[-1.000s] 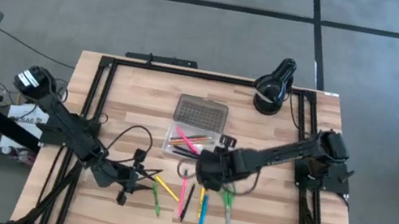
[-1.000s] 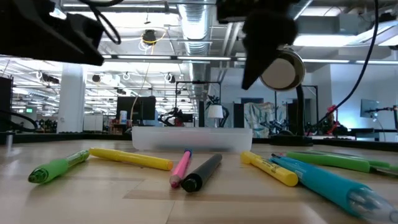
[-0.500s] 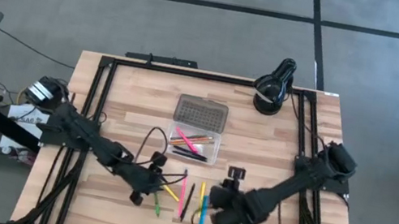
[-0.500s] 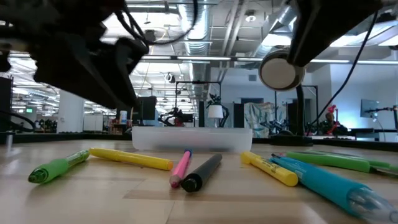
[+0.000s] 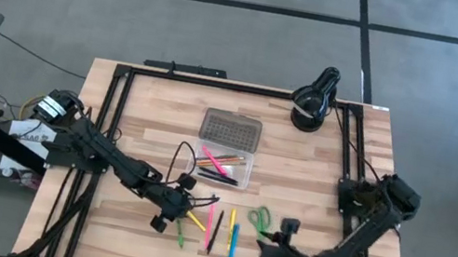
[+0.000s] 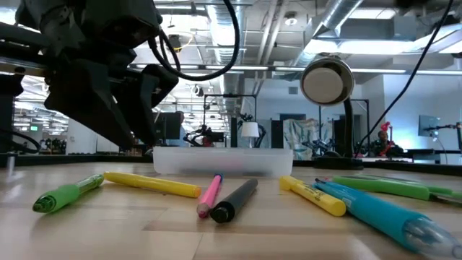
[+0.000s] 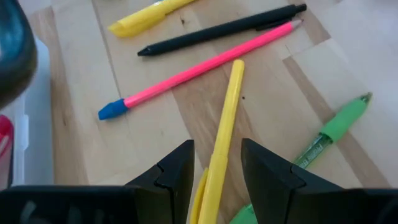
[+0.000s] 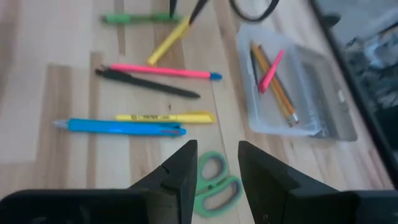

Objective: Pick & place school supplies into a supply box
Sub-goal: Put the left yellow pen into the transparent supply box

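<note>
Loose supplies lie flat on the wood near the near edge: a yellow pen (image 5: 191, 217), a green pen (image 5: 179, 233), a pink pencil (image 5: 209, 223), a black pen (image 5: 217, 227), a yellow highlighter (image 5: 230, 221), a blue pen (image 5: 233, 243) and green-handled scissors (image 5: 262, 219). The clear supply box (image 5: 221, 166) stands behind them with its dotted lid (image 5: 230, 131) folded back and a few pencils inside. My left gripper (image 7: 217, 152) is open low over the yellow pen (image 7: 225, 118), one finger on each side of it. My right gripper (image 8: 217, 152) is open, above and nearer than the scissors (image 8: 214, 180).
A black round lamp (image 5: 314, 97) stands at the far right corner. A black frame (image 5: 117, 99) runs round the table top. Bare wood lies left of the box and along the far edge. In the low view the left arm (image 6: 101, 79) hangs over the pens' left side.
My right gripper has drawn back from over the pens beside the box toward the table's near right edge, leaving the scissors in plain view. My left gripper has moved toward the table's right, up to the yellow pen. The pens and the box have stayed put.
</note>
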Robot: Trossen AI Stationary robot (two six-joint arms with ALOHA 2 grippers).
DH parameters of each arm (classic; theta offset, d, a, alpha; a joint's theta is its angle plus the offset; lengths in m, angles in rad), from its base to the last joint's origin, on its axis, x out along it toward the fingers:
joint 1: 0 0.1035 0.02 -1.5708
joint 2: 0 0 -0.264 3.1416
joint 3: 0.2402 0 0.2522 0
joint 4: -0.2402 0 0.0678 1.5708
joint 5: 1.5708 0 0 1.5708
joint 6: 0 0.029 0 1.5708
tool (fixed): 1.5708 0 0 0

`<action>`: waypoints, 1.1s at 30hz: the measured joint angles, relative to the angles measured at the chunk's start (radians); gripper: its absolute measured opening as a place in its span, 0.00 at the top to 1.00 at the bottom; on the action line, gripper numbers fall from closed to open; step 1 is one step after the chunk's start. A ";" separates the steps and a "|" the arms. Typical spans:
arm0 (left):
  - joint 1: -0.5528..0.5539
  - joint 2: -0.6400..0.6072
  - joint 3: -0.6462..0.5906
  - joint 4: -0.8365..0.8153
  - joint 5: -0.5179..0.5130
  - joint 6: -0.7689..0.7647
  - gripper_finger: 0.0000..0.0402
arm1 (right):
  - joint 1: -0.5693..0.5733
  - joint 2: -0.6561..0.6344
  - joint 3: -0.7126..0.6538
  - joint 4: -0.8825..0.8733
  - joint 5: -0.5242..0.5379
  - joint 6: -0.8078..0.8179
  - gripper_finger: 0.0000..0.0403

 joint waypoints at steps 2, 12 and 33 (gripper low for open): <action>0.001 0.000 0.000 -0.001 0.007 0.001 0.68 | 0.034 0.000 0.000 -0.002 0.051 0.024 0.72; 0.005 0.030 -0.001 0.029 0.014 0.025 0.68 | 0.123 0.000 -0.001 -0.006 0.157 0.083 0.72; 0.078 0.127 0.057 -0.093 0.068 -0.039 0.81 | 0.102 -0.001 -0.128 0.017 0.173 0.164 0.72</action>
